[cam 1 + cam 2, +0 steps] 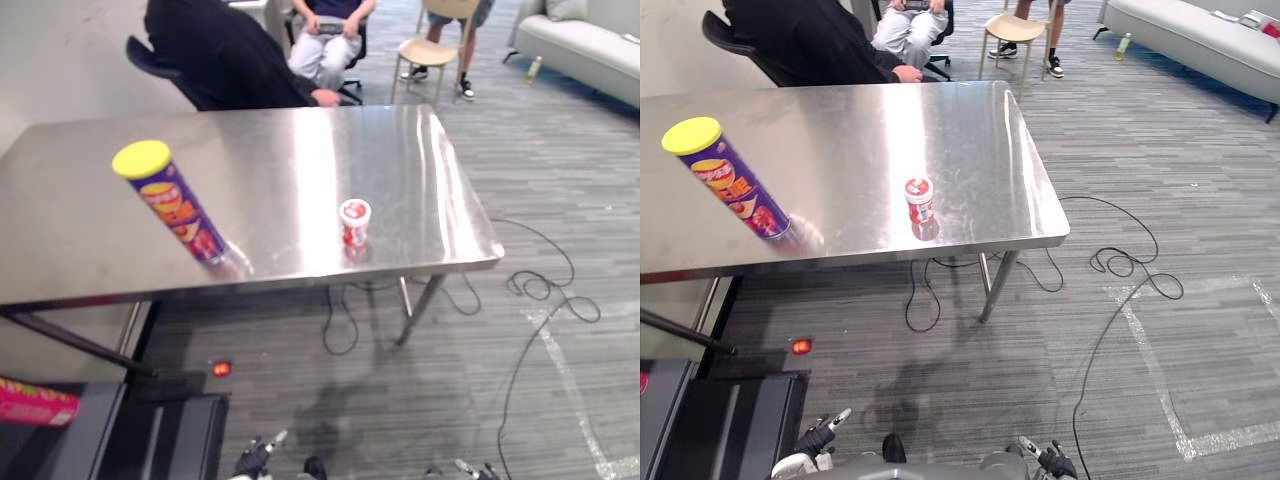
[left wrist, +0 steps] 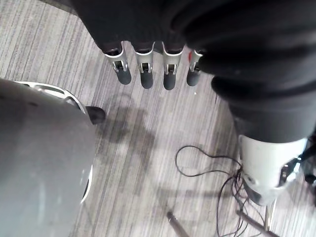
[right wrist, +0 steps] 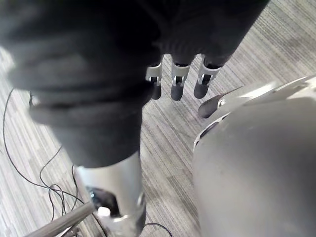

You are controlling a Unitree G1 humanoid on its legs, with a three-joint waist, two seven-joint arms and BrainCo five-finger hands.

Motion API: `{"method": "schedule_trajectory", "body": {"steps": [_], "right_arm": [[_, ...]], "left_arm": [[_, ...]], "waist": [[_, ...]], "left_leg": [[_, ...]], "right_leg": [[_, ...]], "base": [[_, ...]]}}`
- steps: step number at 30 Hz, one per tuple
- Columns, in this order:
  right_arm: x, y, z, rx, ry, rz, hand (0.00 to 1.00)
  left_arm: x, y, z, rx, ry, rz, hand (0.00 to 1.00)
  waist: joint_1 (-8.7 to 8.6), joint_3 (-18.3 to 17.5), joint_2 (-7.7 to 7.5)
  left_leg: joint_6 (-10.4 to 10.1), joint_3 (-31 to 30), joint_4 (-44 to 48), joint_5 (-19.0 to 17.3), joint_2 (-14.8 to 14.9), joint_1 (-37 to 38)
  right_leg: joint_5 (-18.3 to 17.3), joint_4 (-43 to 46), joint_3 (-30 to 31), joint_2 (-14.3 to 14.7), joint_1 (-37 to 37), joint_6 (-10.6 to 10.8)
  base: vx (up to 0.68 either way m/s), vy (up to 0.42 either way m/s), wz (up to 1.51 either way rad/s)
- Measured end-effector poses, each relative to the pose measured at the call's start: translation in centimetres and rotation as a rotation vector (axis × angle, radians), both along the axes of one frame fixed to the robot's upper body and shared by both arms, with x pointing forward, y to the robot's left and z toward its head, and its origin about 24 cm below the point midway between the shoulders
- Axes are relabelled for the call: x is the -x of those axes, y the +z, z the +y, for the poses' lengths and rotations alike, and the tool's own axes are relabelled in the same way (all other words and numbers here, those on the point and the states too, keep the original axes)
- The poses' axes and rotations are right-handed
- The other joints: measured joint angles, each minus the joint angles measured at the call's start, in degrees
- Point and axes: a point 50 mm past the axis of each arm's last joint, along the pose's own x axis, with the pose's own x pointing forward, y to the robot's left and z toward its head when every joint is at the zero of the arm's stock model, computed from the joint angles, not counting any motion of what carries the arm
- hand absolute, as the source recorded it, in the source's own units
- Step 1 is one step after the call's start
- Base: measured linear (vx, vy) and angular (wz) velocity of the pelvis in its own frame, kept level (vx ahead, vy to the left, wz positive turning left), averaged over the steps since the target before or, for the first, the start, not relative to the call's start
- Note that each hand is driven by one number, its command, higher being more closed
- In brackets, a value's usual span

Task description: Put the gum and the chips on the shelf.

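Left hand [image 2: 146, 74]: hanging low, fingers straight, empty.
Right hand [image 3: 178, 85]: fingers straight, empty.
Purple chips tube with yellow lid [image 1: 175, 205]: standing near the front edge of the shiny steel bench [image 1: 300, 160], left part.
Small white-and-red gum tub [image 1: 354, 222]: same edge, nearer the right corner.

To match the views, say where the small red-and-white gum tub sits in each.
Left eye view: gum tub near the steel table's front edge, right of centre.
Right eye view: tub left of centre.
Left wrist view: faces carpet.
Right wrist view: faces carpet.
Shared landmark: yellow-lidded purple chips can left of it.
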Motion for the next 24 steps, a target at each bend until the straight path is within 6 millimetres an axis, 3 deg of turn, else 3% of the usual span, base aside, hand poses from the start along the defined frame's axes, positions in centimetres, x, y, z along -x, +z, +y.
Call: {"method": "schedule_trajectory", "body": {"steps": [7, 11, 15, 16, 18, 21, 24], "right_arm": [[1.5, -0.2, -0.8, -0.009, -0.131, 0.050, 0.00], [2.9, 0.1, -3.0, 0.019, -0.365, 0.053, 0.00], [4.1, 1.3, -7.5, 0.096, -0.693, -0.011, 0.00], [4.5, 2.2, -9.8, 0.138, -0.827, -0.054, 0.00], [4.7, 3.4, -12.4, 0.187, -0.956, -0.109, 0.00], [3.9, 5.0, -15.0, 0.248, -1.041, -0.176, 0.00], [1.5, 7.4, -17.6, 0.363, -1.006, -0.268, 0.00]], "left_arm": [[0.2, -0.1, -0.3, 0.000, -0.014, 0.011, 0.00], [0.8, -0.2, 0.0, -0.008, 0.004, 0.027, 0.00], [1.7, -0.2, 0.8, -0.011, 0.078, 0.033, 0.00], [2.6, -0.3, 1.0, -0.012, 0.102, 0.052, 0.00], [3.8, -0.5, 1.1, -0.013, 0.118, 0.078, 0.00], [5.0, -0.6, 1.2, -0.016, 0.130, 0.104, 0.00], [5.6, -0.6, 1.4, -0.021, 0.153, 0.116, 0.00]], "waist": [[-0.02, -0.95, 1.17], [0.30, -2.21, 1.35], [0.11, -2.42, 0.74], [-0.26, -2.87, 0.67], [-0.38, -3.61, 0.91], [-0.53, -3.98, 0.57], [-0.74, -4.84, -0.33]], "left_leg": [[-0.22, -1.52, -3.03, 0.98, -0.25, 0.48], [-0.41, -2.05, -8.57, 4.09, -0.55, 2.30], [-0.51, -2.50, -8.92, 4.35, -1.36, 1.99], [-0.58, -2.87, -8.93, 4.48, -1.43, 1.92], [-0.69, -2.85, -8.93, 4.60, -1.43, 1.85], [-0.69, -3.12, -8.93, 4.98, -1.27, 1.37], [-0.55, -3.18, -8.93, 5.26, -0.98, 0.86]], "right_leg": [[0.16, -3.61, -5.31, 0.42, 1.34, 0.22], [0.10, -4.28, -7.41, 1.00, 1.22, 0.25], [-1.31, -5.24, -9.51, 0.27, 1.95, 0.80], [-1.44, -5.37, -9.93, 0.22, 2.15, 0.81], [-1.43, -5.59, -9.95, 0.22, 2.17, 0.82], [-1.28, -5.69, -10.26, 0.40, 1.97, 1.03], [-1.15, -5.71, -10.38, 0.73, 1.61, 1.18]], "base": [[0.01, -0.039, -0.01], [-0.08, -0.046, 0.05], [-0.11, -0.032, 0.05], [-0.07, -0.010, 0.13], [-0.05, -0.003, 0.03], [-0.03, -0.012, 0.06], [0.00, -0.013, 0.04]]}}
